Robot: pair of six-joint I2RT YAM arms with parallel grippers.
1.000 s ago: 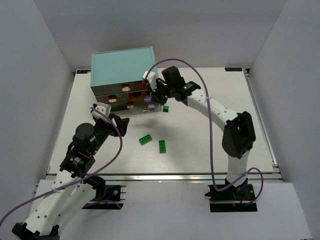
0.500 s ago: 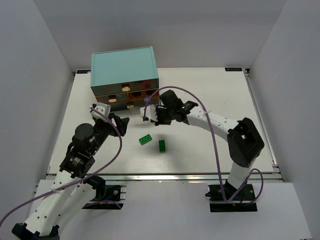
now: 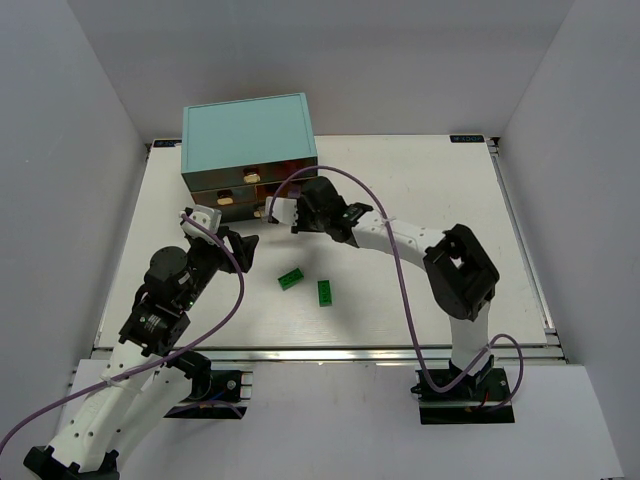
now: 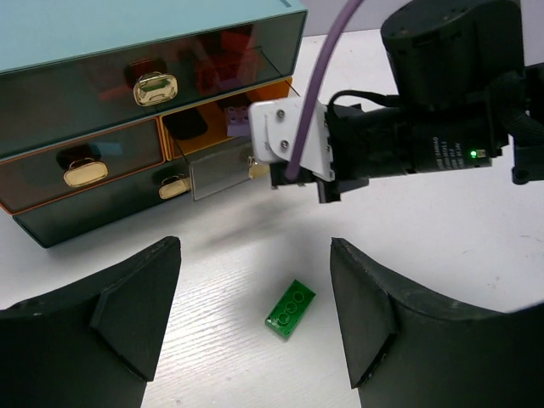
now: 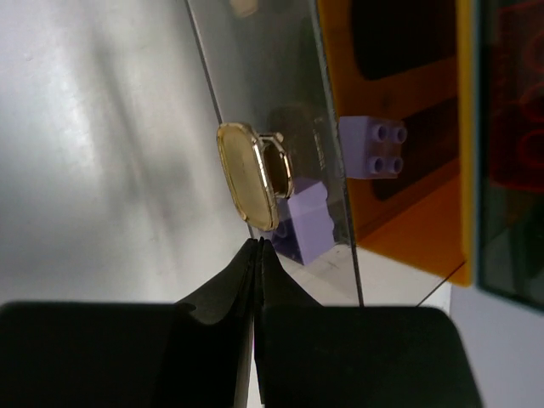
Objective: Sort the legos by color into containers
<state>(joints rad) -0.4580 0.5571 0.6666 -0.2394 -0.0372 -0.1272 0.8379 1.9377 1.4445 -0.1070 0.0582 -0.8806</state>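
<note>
Two green legos (image 3: 291, 279) (image 3: 325, 292) lie on the white table in front of the teal cabinet (image 3: 245, 130). In the left wrist view one green brick (image 4: 290, 308) lies between and beyond my open, empty left gripper (image 4: 255, 319). The cabinet's lower right drawer (image 4: 217, 174) is pulled out. Lavender bricks (image 5: 372, 146) (image 5: 299, 223) lie inside it. My right gripper (image 5: 257, 246) is shut and empty, its tips just under that drawer's cream knob (image 5: 246, 174). In the top view it (image 3: 270, 214) sits at the drawer's front. My left gripper (image 3: 243, 247) hovers left of the green legos.
The other drawers (image 4: 81, 161) are shut; red pieces show dimly through the top one (image 4: 212, 72). The right arm (image 3: 400, 235) stretches across the table's middle towards the cabinet. White walls enclose the table on three sides.
My right gripper has moved down from over the open drawer to the front of its knob. The left arm and the two green legos have not moved.
</note>
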